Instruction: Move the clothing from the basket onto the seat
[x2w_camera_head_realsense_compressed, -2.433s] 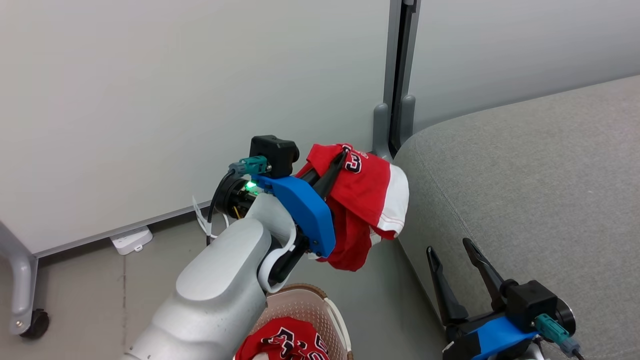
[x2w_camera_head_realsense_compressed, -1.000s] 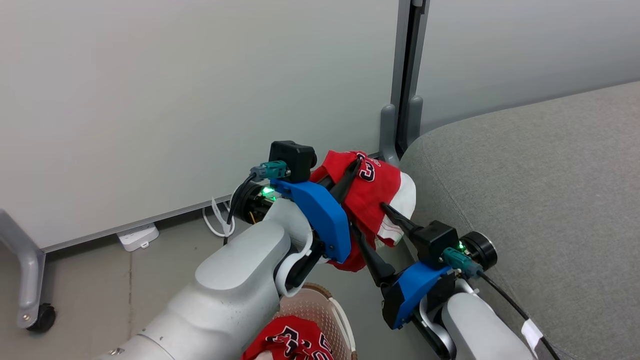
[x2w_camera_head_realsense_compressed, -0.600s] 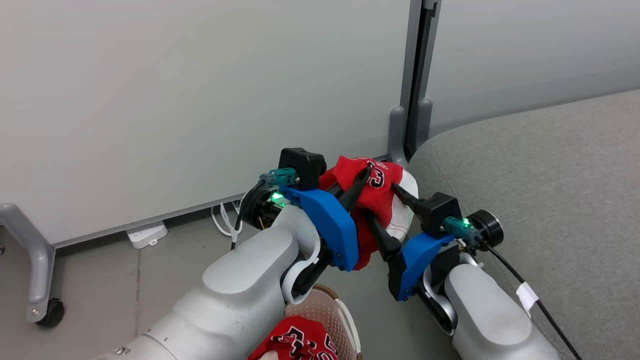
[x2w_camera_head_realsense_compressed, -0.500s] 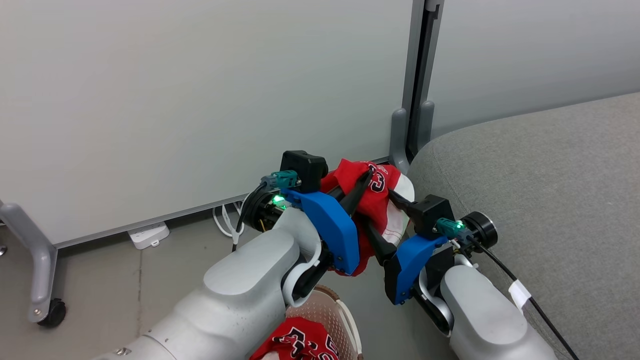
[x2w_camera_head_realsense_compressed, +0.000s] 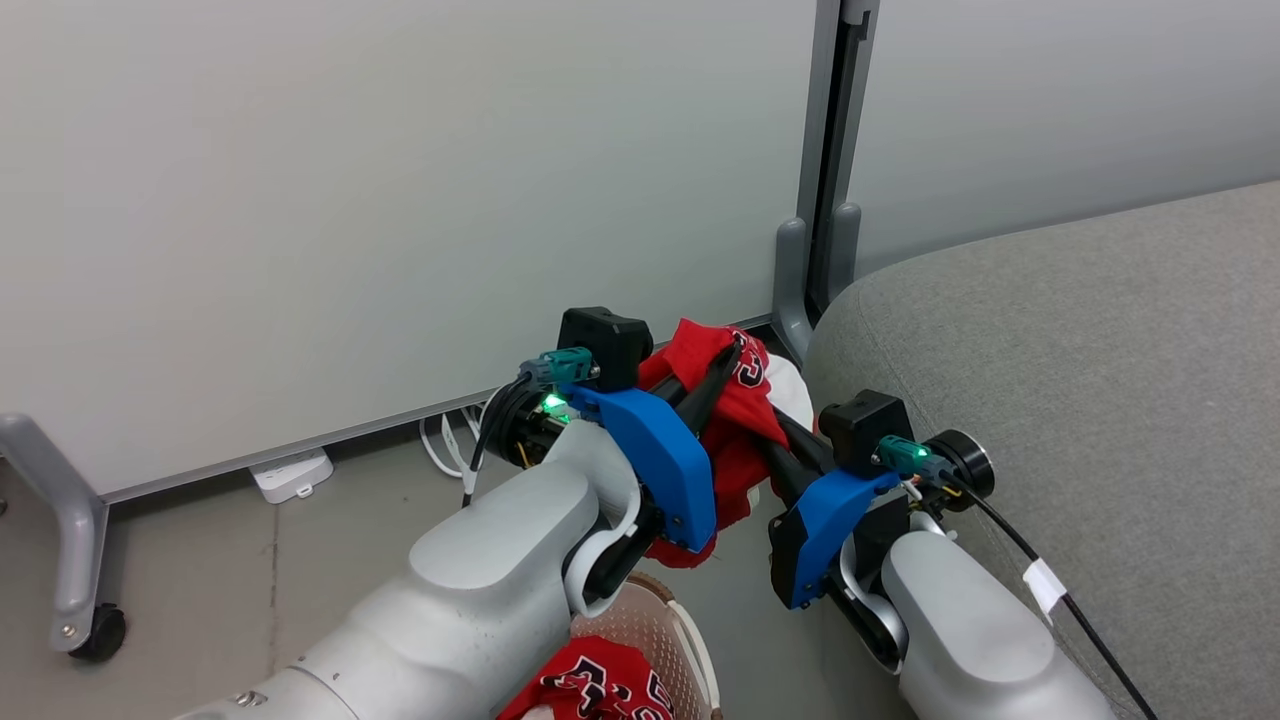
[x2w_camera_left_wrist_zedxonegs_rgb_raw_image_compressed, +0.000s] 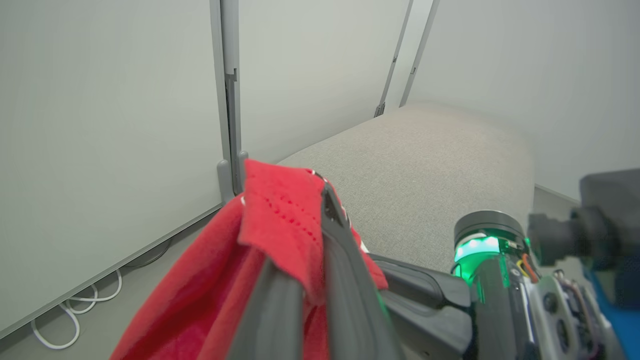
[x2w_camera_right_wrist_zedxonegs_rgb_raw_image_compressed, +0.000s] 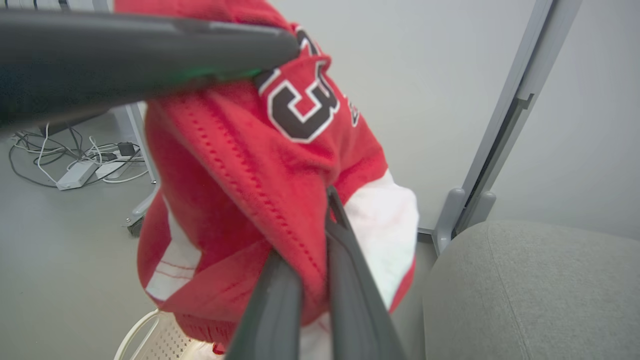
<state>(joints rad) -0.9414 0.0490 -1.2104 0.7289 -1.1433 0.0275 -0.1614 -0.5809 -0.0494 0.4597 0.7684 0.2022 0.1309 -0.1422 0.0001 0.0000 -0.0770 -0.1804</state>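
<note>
One red jersey (x2w_camera_head_realsense_compressed: 735, 405) of the clothing hangs in the air left of the seat's (x2w_camera_head_realsense_compressed: 1080, 350) rounded corner. My left gripper (x2w_camera_head_realsense_compressed: 735, 350) is shut on its top fold, and the left wrist view shows the red cloth (x2w_camera_left_wrist_zedxonegs_rgb_raw_image_compressed: 280, 220) pinched between the fingers. My right gripper (x2w_camera_head_realsense_compressed: 778, 430) comes in from the right and is shut on a lower fold; in the right wrist view its fingers (x2w_camera_right_wrist_zedxonegs_rgb_raw_image_compressed: 345, 260) clamp the jersey (x2w_camera_right_wrist_zedxonegs_rgb_raw_image_compressed: 280, 150) under the left gripper's finger (x2w_camera_right_wrist_zedxonegs_rgb_raw_image_compressed: 150, 40). A second jersey (x2w_camera_head_realsense_compressed: 590, 685) lies in the basket (x2w_camera_head_realsense_compressed: 690, 640) below my left forearm.
A grey partition post (x2w_camera_head_realsense_compressed: 825, 170) stands behind the seat corner, against pale wall panels. A power strip and white cables (x2w_camera_head_realsense_compressed: 290, 470) lie on the floor by the wall. A wheeled frame leg (x2w_camera_head_realsense_compressed: 80, 600) stands at the far left.
My right arm moved in from the right to the hanging jersey, put its open fingers around a lower fold and shut on it. The left gripper kept its hold.
</note>
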